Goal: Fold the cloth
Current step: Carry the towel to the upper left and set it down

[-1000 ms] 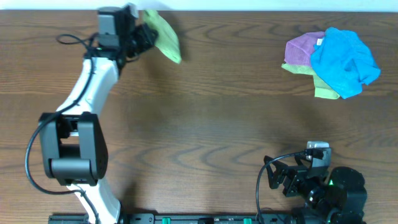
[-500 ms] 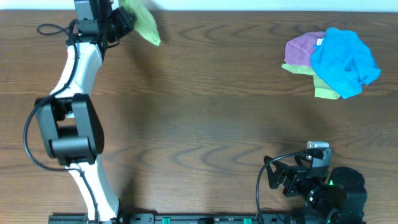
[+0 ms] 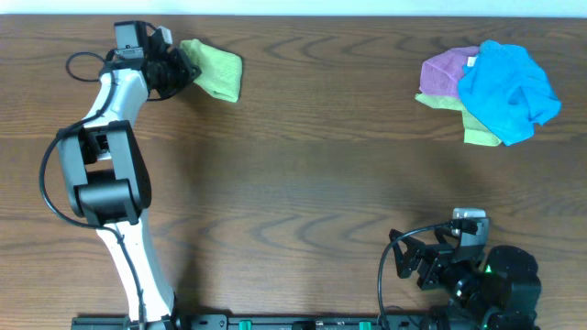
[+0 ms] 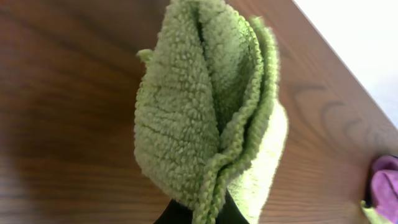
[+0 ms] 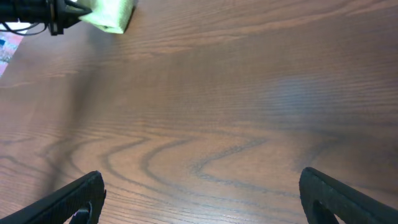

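The cloth (image 3: 216, 70) is lime-green and folded into a small bundle at the table's far left. In the left wrist view the cloth (image 4: 205, 112) fills the middle, its layered edges running up from the jaws. My left gripper (image 3: 180, 70) is shut on the cloth's near edge, and its dark fingertips (image 4: 233, 214) show just beneath the fabric. The cloth (image 5: 112, 14) also shows at the top left of the right wrist view. My right gripper (image 3: 408, 261) rests at the front right, open, with only bare wood between its fingers (image 5: 74, 199).
A heap of other cloths lies at the far right: a bright blue one (image 3: 506, 87) on top, a purple one (image 3: 448, 73) and yellow-green strips (image 3: 481, 137) under it. The table's far edge (image 3: 367, 16) runs just behind the held cloth.
The left arm swung the cloth left along the far edge, then brought it down and slightly right; it now sits flatter and lower. The right arm has not moved.
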Motion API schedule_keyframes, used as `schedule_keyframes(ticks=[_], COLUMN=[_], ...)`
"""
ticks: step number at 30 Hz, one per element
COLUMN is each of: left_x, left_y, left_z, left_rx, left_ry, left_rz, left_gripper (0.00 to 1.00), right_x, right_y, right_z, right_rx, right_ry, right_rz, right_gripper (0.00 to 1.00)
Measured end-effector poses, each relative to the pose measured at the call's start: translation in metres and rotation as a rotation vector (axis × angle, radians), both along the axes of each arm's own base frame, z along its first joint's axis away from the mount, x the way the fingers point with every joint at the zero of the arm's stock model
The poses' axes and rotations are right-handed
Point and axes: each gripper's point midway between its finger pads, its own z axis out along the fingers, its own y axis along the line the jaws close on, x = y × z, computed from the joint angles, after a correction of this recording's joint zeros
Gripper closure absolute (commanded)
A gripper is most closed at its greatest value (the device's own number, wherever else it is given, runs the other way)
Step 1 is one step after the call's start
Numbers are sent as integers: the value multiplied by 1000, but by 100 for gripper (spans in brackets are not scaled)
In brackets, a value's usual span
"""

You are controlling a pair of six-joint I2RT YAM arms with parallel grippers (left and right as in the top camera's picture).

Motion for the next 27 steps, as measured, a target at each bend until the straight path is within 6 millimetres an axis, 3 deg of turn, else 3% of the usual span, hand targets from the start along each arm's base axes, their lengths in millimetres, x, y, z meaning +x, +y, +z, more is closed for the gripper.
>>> schedule_keyframes(ticks=[8,20,24,27], left_x=[-10,-15,-20,-25], left_y=[27,36,44,55], left_z=[-11,-17,-20,-22], left_rx=[71,124,122,118], left_ry=[40,62,84,106], left_rz=[21,21,36,56], left_gripper=[93,20,4,4], right_x=[0,0,0,0], right_y=[0,0,0,0], right_z=[0,0,0,0], right_rx=[-1,0,0,-1], right_ry=[0,0,0,0], right_rz=[0,0,0,0], right_gripper=[1,1,1,1])
